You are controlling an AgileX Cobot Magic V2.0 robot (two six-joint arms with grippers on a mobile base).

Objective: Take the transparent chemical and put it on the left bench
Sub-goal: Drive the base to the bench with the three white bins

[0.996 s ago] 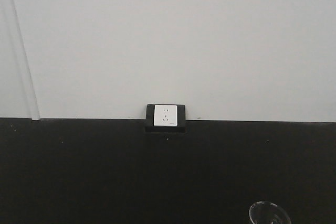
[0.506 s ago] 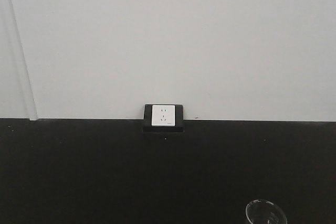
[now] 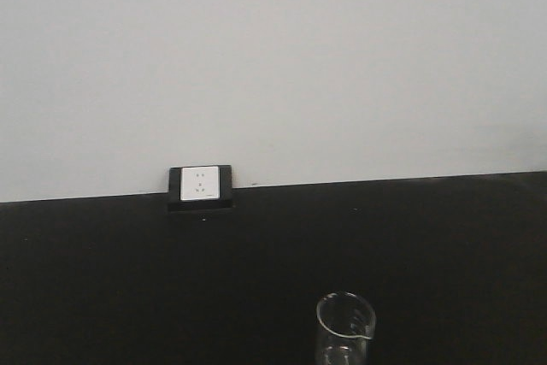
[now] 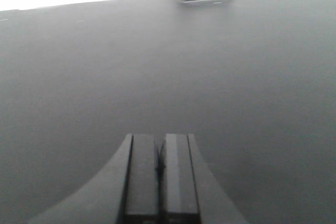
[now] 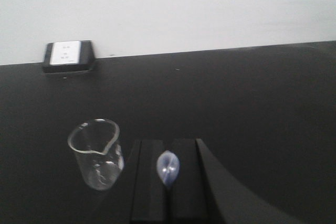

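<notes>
One pipette point(image 5: 168, 168) shows, and only in the right wrist view: a small clear, colourless bulb with a pale bluish sheen and a bright glint, oval and narrowing toward its bottom. It sits pinched between the two dark pads of the right gripper point(image 5: 168, 145), whose jaws are closed onto it with just the bulb's width between them. The stem is hidden.

One beaker point(image 5: 97, 153) stands upright on the black bench point(image 5: 252, 103), just left of that gripper and apart from it. It is clear glass with a pouring lip, and nothing can be made out inside. The front view shows the same beaker point(image 3: 345, 328) low in the picture, right of centre.

One white socket point(image 3: 199, 185) in a dark frame sits where the bench meets the pale wall point(image 3: 273, 57), well behind the beaker and to its left.

Two grippers are seen in all. The left gripper point(image 4: 160, 140) hangs over bare bench with its pads pressed together, holding nothing.
</notes>
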